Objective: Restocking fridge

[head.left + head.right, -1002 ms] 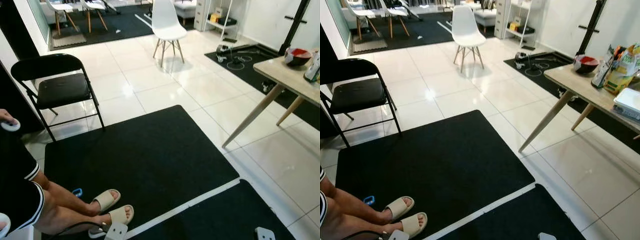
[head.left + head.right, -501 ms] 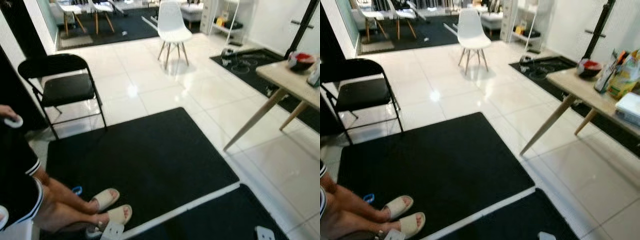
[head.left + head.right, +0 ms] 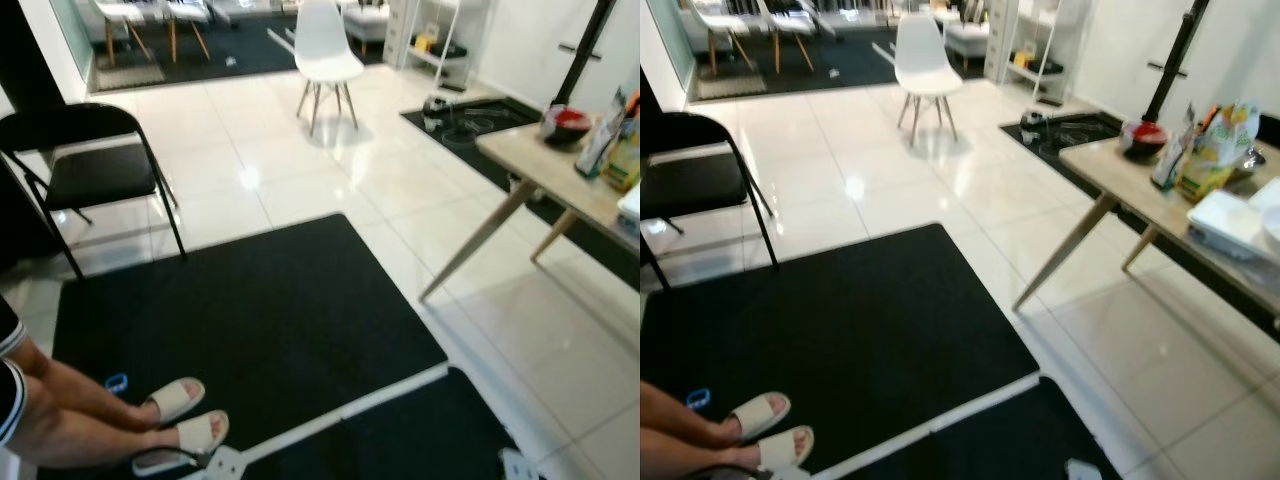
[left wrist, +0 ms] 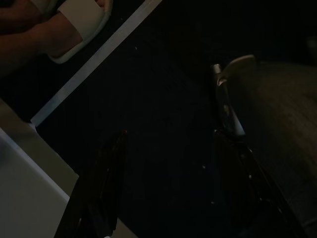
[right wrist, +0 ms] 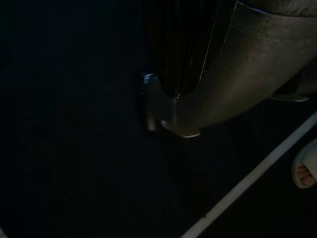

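White tile floor (image 3: 300,170), slightly blurred in the head views. Large black mat (image 3: 250,320) in the foreground, a second black mat (image 3: 990,440) nearer the robot, a white strip (image 3: 340,420) running between them.

Wooden table (image 3: 1140,180) with splayed legs stands to the right on the tile. That's where the groceries are: snack bags (image 3: 1210,150) upright, a red-and-dark bowl (image 3: 1142,135) at the far end, a flat white container (image 3: 1230,220) nearer the camera. Too blurred to read any labels.

Black folding chair (image 3: 90,165) at far left, just off the mat's back edge. White shell chair (image 3: 325,50) well beyond it, mid-room. White shelving unit (image 3: 1040,45) against the back wall.

Person seated at left edge: bare legs (image 3: 70,415) stretched onto the mat, feet in beige slides (image 3: 185,415), small blue object (image 3: 116,382) on the mat just beside them.

Left gripper (image 4: 168,183): hanging low over the dark mat, jaws spread apart, nothing between them; a slide shows in that wrist view's corner.

Right gripper: right wrist view very dark; can't tell jaw state. A silver body part (image 5: 237,69) shows over the mat there.
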`<state>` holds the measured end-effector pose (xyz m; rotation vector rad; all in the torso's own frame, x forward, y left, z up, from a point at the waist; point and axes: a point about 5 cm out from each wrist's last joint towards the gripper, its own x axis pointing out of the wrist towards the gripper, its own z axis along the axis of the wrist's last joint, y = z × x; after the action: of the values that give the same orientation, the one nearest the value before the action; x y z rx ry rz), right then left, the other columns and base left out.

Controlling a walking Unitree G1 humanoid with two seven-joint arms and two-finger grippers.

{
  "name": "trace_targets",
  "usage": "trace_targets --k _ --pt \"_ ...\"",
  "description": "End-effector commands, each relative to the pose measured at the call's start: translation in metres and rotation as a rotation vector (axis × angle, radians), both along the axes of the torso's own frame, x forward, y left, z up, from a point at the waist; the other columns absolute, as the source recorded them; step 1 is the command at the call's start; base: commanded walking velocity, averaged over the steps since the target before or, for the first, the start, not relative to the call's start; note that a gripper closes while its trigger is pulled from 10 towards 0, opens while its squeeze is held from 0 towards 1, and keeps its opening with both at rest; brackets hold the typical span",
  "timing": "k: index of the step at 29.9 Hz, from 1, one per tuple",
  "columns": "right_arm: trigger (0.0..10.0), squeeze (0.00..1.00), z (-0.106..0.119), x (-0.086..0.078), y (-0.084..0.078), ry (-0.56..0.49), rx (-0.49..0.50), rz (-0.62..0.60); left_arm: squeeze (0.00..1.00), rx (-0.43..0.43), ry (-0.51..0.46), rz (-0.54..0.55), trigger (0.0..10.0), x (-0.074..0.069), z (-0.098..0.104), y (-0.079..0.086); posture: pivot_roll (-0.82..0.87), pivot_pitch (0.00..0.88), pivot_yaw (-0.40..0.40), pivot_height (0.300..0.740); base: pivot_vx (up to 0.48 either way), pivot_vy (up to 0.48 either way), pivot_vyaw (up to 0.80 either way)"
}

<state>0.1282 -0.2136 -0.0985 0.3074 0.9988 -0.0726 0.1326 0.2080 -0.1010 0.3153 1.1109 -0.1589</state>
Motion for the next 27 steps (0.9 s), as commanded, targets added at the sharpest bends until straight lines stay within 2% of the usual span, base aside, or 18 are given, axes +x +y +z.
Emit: trace_targets --k 1,7,11,27 --pt "10.0 0.00 0.0009 0.0016 -0.0023 -0.003 -0.010 0.000 0.00 0.006 0.017 -0.004 10.0 -0.0051 -0.0015 0.0016 -0.01 0.033 0.004 0.740 0.000 -0.420 0.00" --pt "10.0 0.00 0.0007 0.0014 -0.0025 0.003 -0.012 0.001 0.00 0.013 0.015 -0.008 10.0 -0.0049 -0.0014 0.0017 -0.01 0.028 0.003 0.740 0.000 -0.421 0.00" --pt "10.0 0.00 0.0008 0.0016 -0.0026 0.004 -0.014 0.004 0.00 0.016 0.011 0.010 10.0 -0.0044 -0.0012 0.0024 -0.02 0.030 0.003 0.740 0.000 0.000 -0.11" --pt "10.0 0.00 0.0009 0.0019 -0.0033 0.010 -0.016 0.014 0.00 0.004 0.010 0.010 10.0 -0.0034 -0.0014 -0.0007 -0.02 0.031 0.003 0.740 0.000 0.000 -0.79"
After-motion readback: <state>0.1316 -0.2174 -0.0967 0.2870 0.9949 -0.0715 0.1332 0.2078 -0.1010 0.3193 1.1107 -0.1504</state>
